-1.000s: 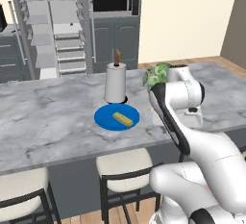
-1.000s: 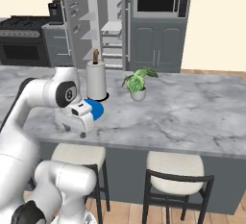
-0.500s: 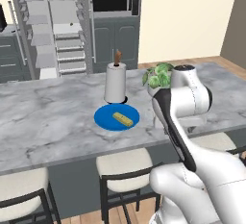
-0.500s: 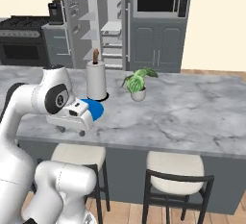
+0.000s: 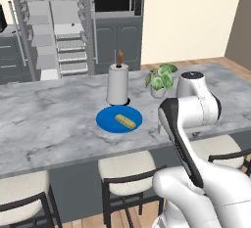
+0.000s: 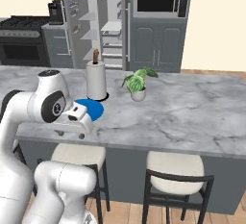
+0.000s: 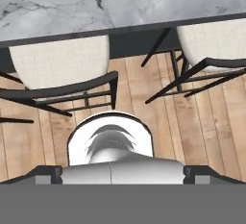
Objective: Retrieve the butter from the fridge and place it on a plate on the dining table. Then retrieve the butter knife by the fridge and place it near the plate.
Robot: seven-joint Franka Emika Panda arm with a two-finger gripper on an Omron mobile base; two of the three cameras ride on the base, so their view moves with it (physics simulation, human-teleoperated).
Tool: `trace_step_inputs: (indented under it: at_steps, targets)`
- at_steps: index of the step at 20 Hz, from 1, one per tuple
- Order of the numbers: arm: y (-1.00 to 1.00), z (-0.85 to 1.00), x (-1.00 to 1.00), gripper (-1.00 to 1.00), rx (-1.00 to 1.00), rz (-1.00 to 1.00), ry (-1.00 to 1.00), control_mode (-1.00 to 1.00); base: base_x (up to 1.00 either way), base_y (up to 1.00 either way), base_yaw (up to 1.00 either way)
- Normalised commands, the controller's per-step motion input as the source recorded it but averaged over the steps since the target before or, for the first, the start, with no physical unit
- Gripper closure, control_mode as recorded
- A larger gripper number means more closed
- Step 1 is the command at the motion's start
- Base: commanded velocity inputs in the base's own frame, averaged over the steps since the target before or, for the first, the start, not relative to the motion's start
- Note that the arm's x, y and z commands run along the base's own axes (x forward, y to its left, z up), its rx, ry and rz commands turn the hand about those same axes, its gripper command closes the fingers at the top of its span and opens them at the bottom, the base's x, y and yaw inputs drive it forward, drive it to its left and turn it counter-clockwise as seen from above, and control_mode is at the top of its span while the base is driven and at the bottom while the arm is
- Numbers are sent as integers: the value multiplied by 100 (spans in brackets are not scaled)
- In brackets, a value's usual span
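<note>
Pulling away from the finished first half is the step in hand, as I judge it; the butter (image 5: 125,121) lies flat on the blue plate (image 5: 109,121), on the dining table (image 5: 49,124), ahead of the fingers and apart from them; the gripper (image 6: 71,132) hangs over the table's near edge, its fingers (image 7: 45,172) spread wide and holding nothing, aimed down at a stool (image 7: 60,62) and the wooden floor below them.

To do this well, the arm should fold in close before the base drives, so the fingers swing clear of the table edge and of the paper towel roll (image 5: 117,82) and potted plant (image 5: 159,79) that stand beyond the plate; the fingers can stay wide, ready for the slim butter knife, which the task puts by the fridge (image 5: 59,26), far ahead of the fingers across the table; a low, flat approach will suit so thin a thing.

Against the earlier frames, the hand has drawn back from the plate towards the table's edge, and the forearm has swung down and towards the base; the butter, plate, roll and plant lie as they did, and the scene has not shifted, so the base has not driven.
</note>
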Motion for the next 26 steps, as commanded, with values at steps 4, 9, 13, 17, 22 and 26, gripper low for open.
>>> trace_step_inputs:
  at_steps: [4, 9, 13, 17, 22, 26]
  targets:
    - [16, 0, -13, -100, 0, 4, 0, 100, -10, 10, 2]
    - [0, 0, 0, -100, 0, 0, 0, 100, -65, 75, 12]
    - [0, 0, 0, -100, 0, 0, 0, 100, -29, 99, 3]
    - [0, 0, 0, -100, 0, 0, 0, 100, 0, 100, 0]
    - [0, 0, 0, -100, 0, 0, 0, 100, 0, 100, 0]
    - [0, 0, 0, -100, 0, 0, 0, 100, 0, 100, 0]
